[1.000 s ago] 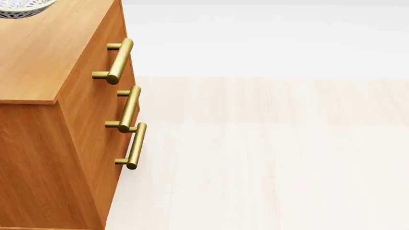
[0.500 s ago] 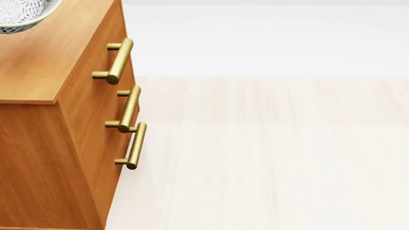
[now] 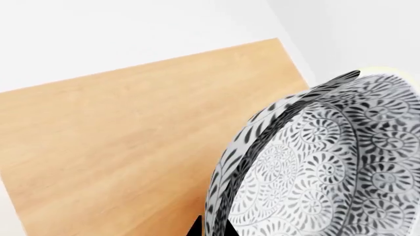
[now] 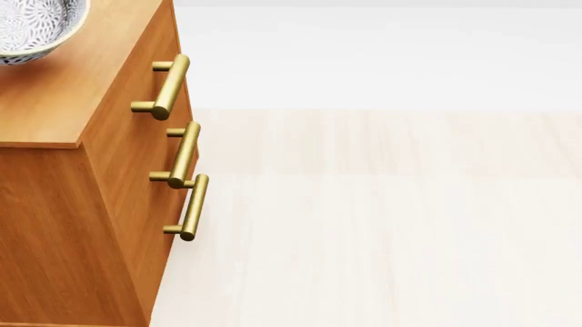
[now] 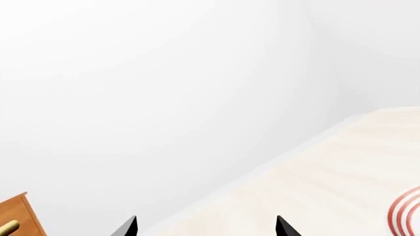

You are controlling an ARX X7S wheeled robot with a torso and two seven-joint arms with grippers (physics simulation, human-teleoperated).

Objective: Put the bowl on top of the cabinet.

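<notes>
The bowl [image 4: 32, 27], white with a dense dark grey floral pattern, shows at the far left corner of the head view, over the cabinet's flat top [image 4: 64, 102]. Whether it rests on the wood or hangs just above it, I cannot tell. In the left wrist view the bowl [image 3: 328, 167] fills the right of the frame, tilted. My left gripper [image 3: 213, 230] is shut on its rim, one black fingertip [image 3: 195, 229] outside and one inside. The cabinet top [image 3: 118, 137] lies beyond it. My right gripper [image 5: 205, 228] is open and holds nothing. Neither gripper shows in the head view.
Three brass bar handles [image 4: 163, 85] [image 4: 182, 153] [image 4: 189, 206] stick out from the cabinet front. Pale wood floor [image 4: 391, 225] spreads to its right. The right wrist view catches a cabinet corner [image 5: 16, 214] and the edge of a red-ringed plate [image 5: 404, 206] on the floor.
In the head view the bowl has come further into the frame, moving right and a little down over the cabinet top. Nothing else has shifted.
</notes>
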